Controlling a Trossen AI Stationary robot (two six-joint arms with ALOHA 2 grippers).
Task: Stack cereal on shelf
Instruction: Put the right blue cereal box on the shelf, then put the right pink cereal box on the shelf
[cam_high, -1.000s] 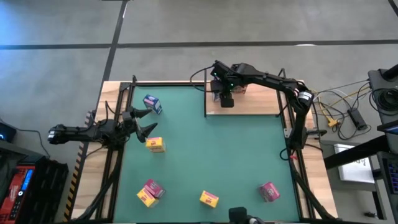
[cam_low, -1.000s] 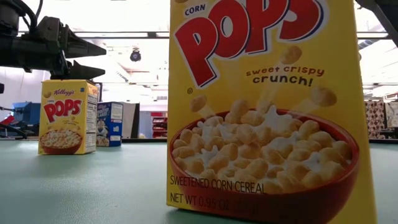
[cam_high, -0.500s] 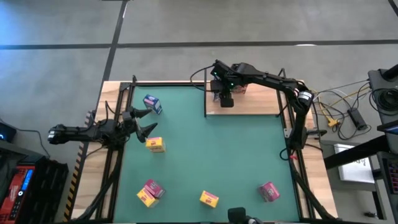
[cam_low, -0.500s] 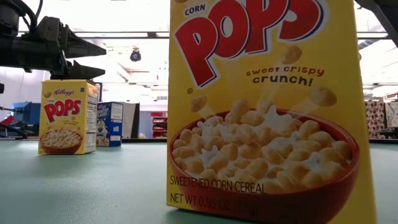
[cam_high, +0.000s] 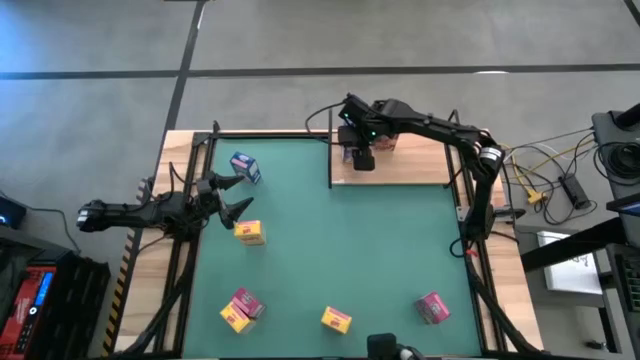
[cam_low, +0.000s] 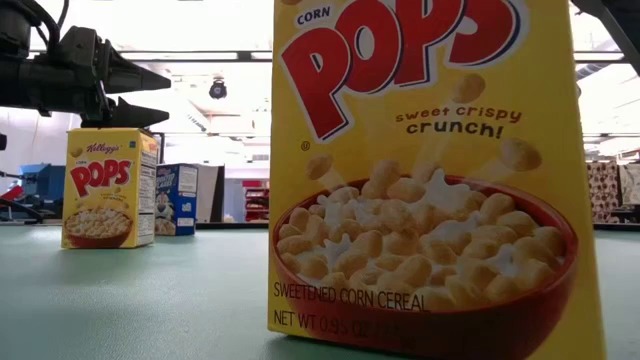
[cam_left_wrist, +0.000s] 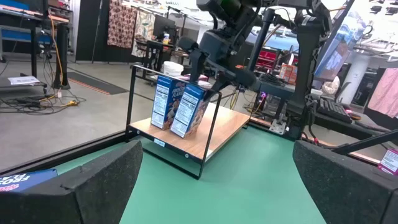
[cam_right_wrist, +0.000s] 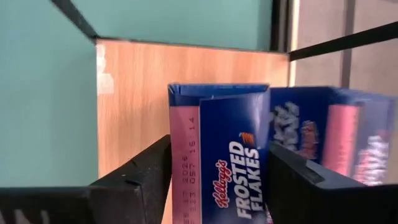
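Observation:
The shelf (cam_high: 405, 168), a light-wood board with thin black posts, stands at the far right of the green mat. Two blue cereal boxes stand on it side by side (cam_left_wrist: 163, 102) (cam_left_wrist: 189, 109). My right gripper (cam_right_wrist: 217, 165) is over the shelf (cam_left_wrist: 214, 127), opening around the blue Frosted Flakes box (cam_right_wrist: 233, 149). My left gripper (cam_high: 243, 194) waits open at the mat's left edge, level and touching nothing. Loose cereal boxes stand on the mat: blue (cam_high: 245, 166), yellow (cam_high: 250, 233), a pink and yellow pair (cam_high: 240, 308), yellow (cam_high: 336, 320) and pink (cam_high: 433, 307). My right gripper has the Frosted Flakes box between its two fingers, one on each broad side near the top (cam_right_wrist: 177, 155). No gap shows between fingers and box. The fingers come slanting down from above. The box is upright, with its bottom (cam_left_wrist: 180, 132) on the shelf board.
The second blue box (cam_right_wrist: 336, 137) stands close beside the first one. The shelf's black posts (cam_left_wrist: 211, 134) rise at its corners. In the low view a yellow Corn Pops box (cam_low: 420, 180) fills the front. Cables and gear lie beyond the table's right edge (cam_high: 560, 185).

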